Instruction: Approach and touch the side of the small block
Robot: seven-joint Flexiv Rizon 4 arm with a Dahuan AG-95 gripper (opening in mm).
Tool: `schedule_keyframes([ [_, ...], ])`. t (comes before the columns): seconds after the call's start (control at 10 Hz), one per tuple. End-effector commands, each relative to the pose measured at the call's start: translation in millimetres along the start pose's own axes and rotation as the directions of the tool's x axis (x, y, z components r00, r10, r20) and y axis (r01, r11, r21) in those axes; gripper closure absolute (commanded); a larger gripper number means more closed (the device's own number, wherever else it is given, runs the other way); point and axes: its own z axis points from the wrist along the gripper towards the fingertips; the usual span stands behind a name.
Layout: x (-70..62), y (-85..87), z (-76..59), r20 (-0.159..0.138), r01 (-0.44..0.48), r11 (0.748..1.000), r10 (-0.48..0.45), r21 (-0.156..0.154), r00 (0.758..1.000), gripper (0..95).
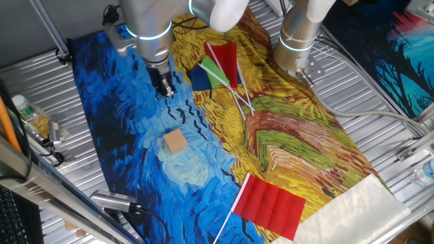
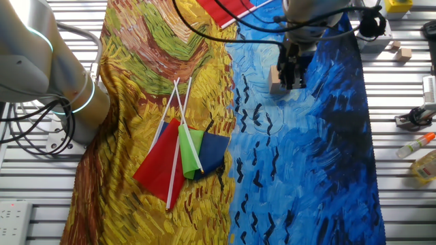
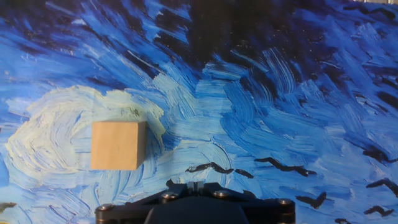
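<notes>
In one fixed view, the counter is ribbed metal, draped with a painted cloth of swirling blue on one half and yellow-green on the other. The small block sits on the blue part, on a pale swirl, resting flat. The claw hangs from the silver arm above the cloth, up the frame from the block and clearly apart from it. Its dark fingers look close together, with no visible gap and nothing between them. A bundle of flags in red, green and blue on white sticks lies on the yellow area, and a single red flag lies near the cloth's lower edge.

In the other fixed view, the claw appears just beside the small block, partly overlapping it from this angle; whether they touch cannot be told here. The fingers again look narrow. The flag bundle lies near the middle of the cloth, on the yellow part.

In the hand view, the small block stands left of centre on a cream swirl, its face plain tan. The claw's dark base fills the bottom edge; its closed fingertips show at the centre, and the block lies off to the left of it, not in contact.
</notes>
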Motion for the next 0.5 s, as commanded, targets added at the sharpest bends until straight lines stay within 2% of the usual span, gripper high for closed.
schedule_keyframes([
  [0.1, -13.8, 3.1, -2.2, -0.014, -0.006, 1.0, 0.006, -0.004, 1.0, 95.0],
  [0.2, -20.9, 7.3, -2.0, -0.02, -0.013, 1.0, 0.013, -0.004, 1.0, 95.0],
  [0.5, -28.1, 19.5, 7.0, -0.024, -0.015, 1.0, 0.015, -0.001, 1.0, 95.0],
])
